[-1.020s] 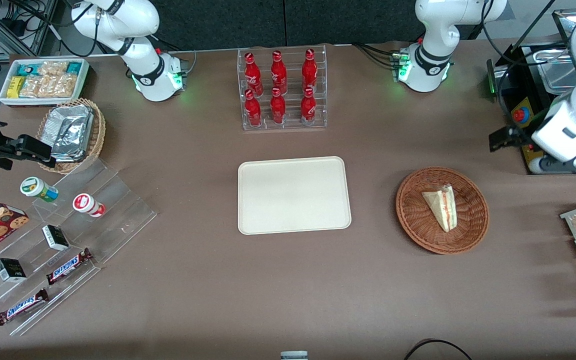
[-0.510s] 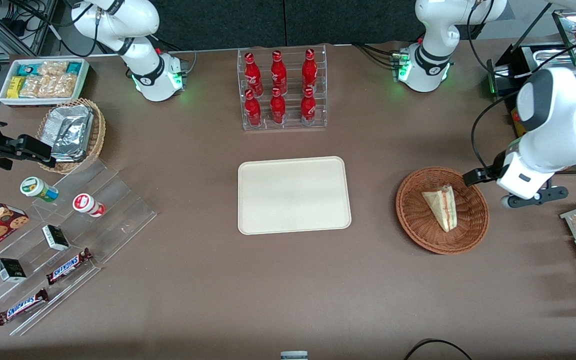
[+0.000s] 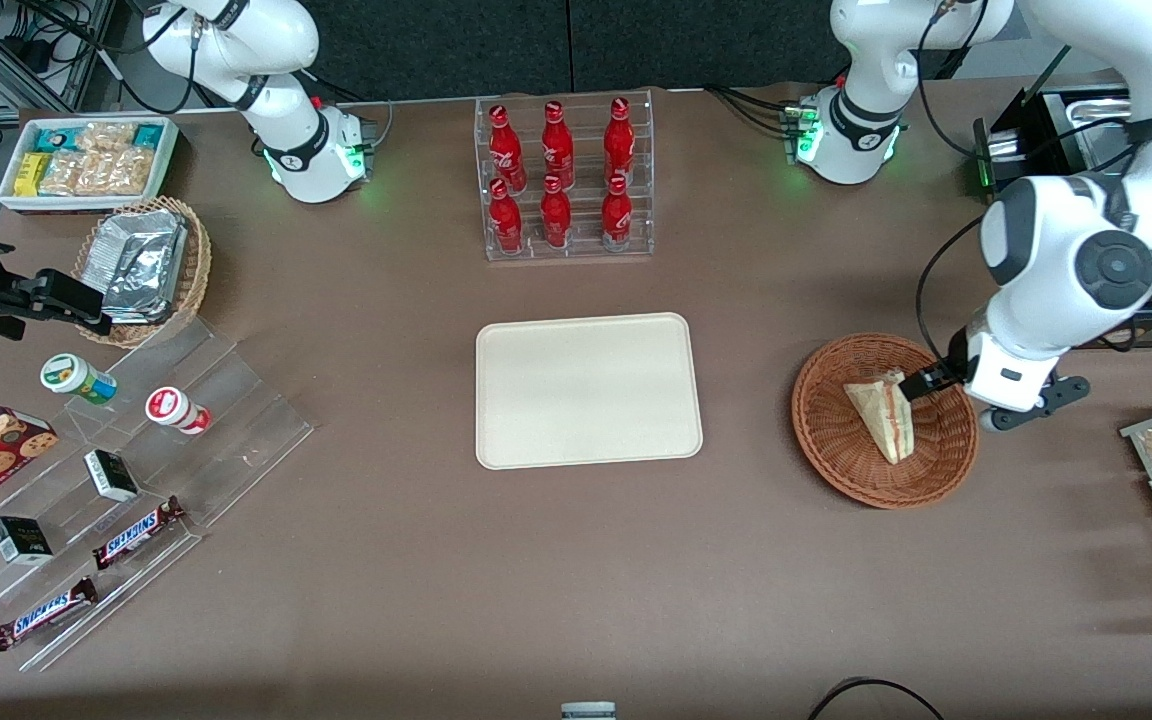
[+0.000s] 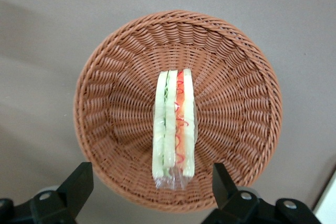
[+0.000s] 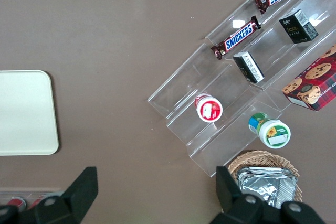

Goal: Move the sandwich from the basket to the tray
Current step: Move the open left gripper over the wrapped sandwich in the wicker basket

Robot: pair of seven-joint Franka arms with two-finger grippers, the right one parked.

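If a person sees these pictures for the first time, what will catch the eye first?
Probably the six red bottles in their clear rack, farther from the front camera than the bare cream tray. Next, the reddish-brown basket toward the working arm's end, with the wrapped sandwich in it and the open gripper hanging above it.

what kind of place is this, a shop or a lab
Probably a robot lab set up like a snack shop: soda bottles in a clear rack, candy bars on clear steps, and an arm's open end effector above a basket holding a sandwich.
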